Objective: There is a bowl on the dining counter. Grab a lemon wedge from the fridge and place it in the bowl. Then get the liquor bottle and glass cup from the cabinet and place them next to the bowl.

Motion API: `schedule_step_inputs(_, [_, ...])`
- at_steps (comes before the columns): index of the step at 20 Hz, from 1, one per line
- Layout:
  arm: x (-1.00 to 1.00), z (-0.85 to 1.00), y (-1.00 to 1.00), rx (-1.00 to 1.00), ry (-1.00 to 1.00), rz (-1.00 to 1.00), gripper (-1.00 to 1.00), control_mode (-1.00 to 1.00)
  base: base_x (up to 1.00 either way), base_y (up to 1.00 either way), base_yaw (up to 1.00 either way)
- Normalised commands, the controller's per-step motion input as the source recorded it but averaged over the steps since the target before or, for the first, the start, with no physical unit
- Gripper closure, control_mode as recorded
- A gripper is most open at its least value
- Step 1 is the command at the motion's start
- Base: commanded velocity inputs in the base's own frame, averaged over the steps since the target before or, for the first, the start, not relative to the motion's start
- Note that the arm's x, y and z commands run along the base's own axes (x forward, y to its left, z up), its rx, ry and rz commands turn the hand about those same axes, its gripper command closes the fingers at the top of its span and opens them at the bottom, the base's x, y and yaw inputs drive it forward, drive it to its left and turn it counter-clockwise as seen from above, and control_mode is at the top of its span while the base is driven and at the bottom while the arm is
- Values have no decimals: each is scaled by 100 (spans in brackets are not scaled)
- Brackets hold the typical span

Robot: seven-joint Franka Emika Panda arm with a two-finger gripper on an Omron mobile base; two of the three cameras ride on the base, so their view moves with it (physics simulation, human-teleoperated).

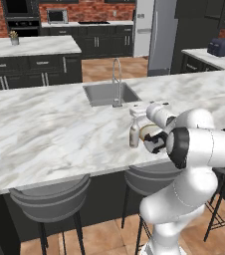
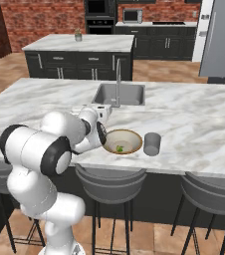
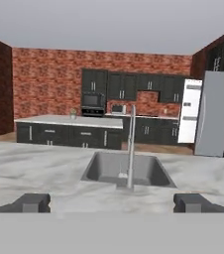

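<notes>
A tan bowl (image 2: 126, 135) sits near the front edge of the marble dining counter (image 2: 194, 119), and a small green lemon wedge (image 2: 119, 148) lies in it. To its right stands a grey glass cup (image 2: 152, 144). Upright at the bowl's left side is the liquor bottle (image 1: 134, 133); my arm hides part of the bowl (image 1: 147, 131) there. My gripper (image 3: 111, 203) is open with nothing between its fingertips (image 3: 32, 202), just above the bottle and bowl (image 1: 138, 109) and facing the sink (image 3: 124, 168).
A faucet (image 3: 131, 149) rises at the sink's near rim. Dark bar stools (image 1: 50, 199) stand under the counter's front edge. A second island (image 2: 79, 45), dark cabinets and the fridge (image 3: 210, 114) lie beyond.
</notes>
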Motion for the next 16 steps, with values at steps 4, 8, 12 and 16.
schedule_step_inputs(4, [-84, 100, 0, 0, -26, 0, -100, -100, 0, 0, 0])
schedule_step_inputs(8, [-100, 100, 0, 0, -19, 0, -100, -100, 0, 0, 0])
schedule_step_inputs(12, [-100, 100, 0, 0, -6, 0, -100, -100, 0, 0, 0])
schedule_step_inputs(16, [-96, 100, 0, 0, 2, 0, -100, -100, 0, 0, 0])
